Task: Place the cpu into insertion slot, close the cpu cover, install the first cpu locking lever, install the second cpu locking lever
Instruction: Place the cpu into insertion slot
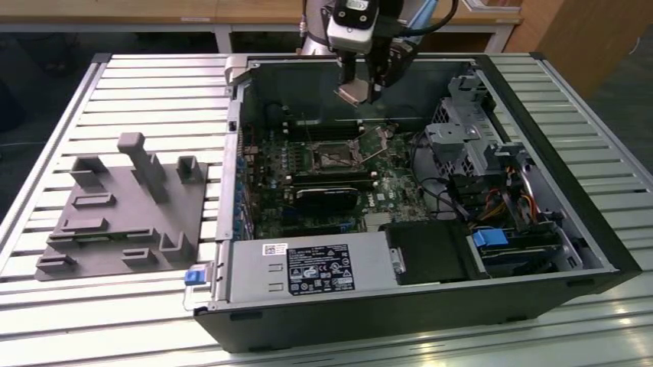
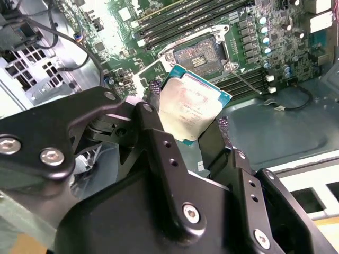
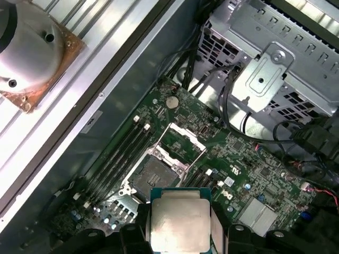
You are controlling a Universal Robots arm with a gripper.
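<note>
Exterior view, arm: is reaching down from the far side into the open case point(image 1: 408, 321), wrist pointing at the board point(image 1: 306, 202).
Gripper point(image 1: 359, 88): is clamping the cpu point(image 1: 353, 93) between its closed fingers and holding it in the air above the board's far end.
Second wrist view, fingers point(image 2: 216, 143): are pressing on two opposite edges of the cpu point(image 2: 190, 108), whose pale metal top is facing the camera at a tilt.
First wrist view, cpu point(image 3: 180, 222): is sitting between the fingers, apart from the slot point(image 3: 153, 174) and not in it.
Slot point(image 1: 334, 158): is lying bare and dark on the green board, just beside the long memory slots point(image 2: 185, 18).
Cover point(image 3: 188, 136): is standing swung open at the slot's edge.
Table point(image 1: 122, 84): is carrying the case and, on the exterior view's left, a grey fixture point(image 1: 122, 206).
</note>
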